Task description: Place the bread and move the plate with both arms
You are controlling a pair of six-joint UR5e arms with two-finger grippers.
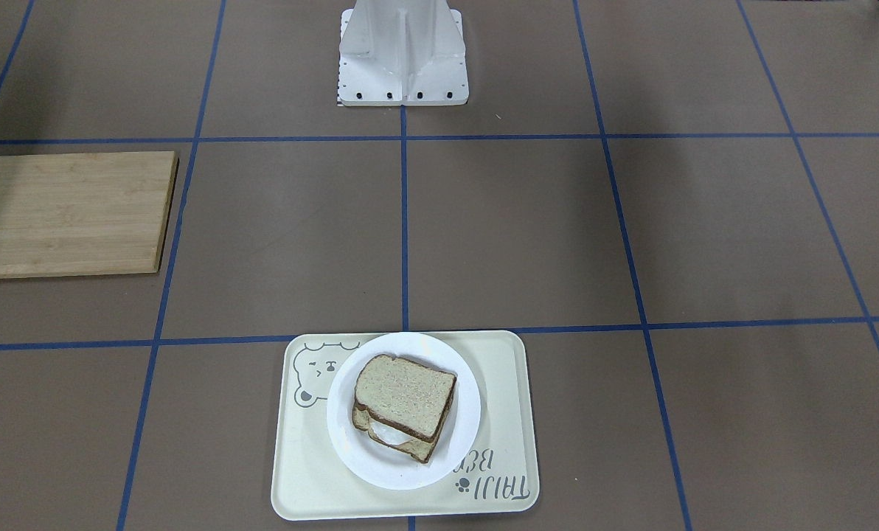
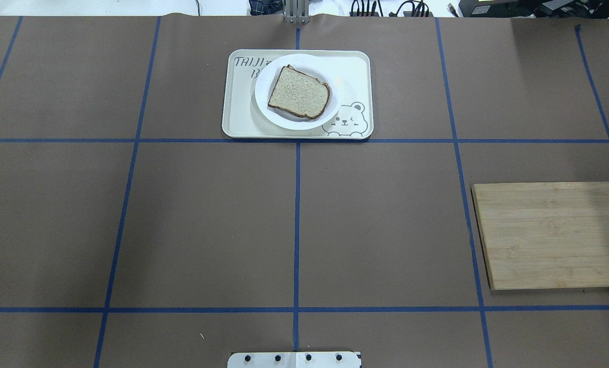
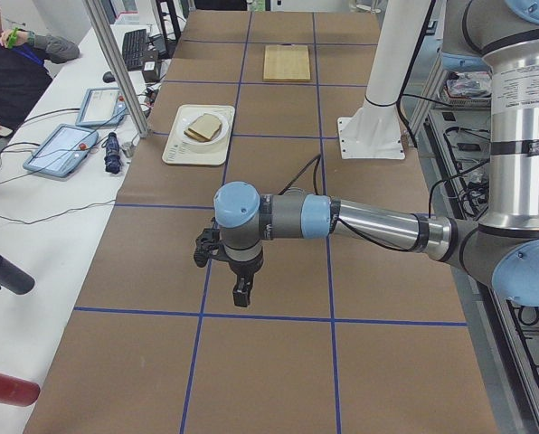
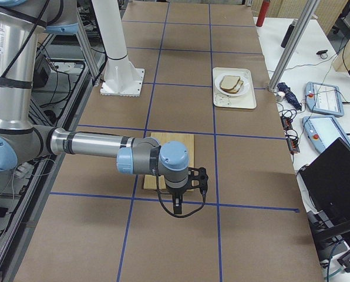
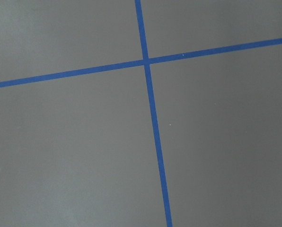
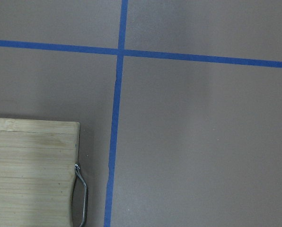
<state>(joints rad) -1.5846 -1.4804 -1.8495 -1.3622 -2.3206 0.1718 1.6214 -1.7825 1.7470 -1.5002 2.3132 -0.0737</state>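
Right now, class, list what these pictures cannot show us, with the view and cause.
Left tool, right tool: open or shut unclear; small, side views only.
What lies under the plain brown-crusted bread slice: overhead view, the slice covers it.
Pale wooden cutting board: front-facing view, frame edge cuts its end off.
Lettering on the cream rectangular tray: overhead view, the round white plate overlaps it.
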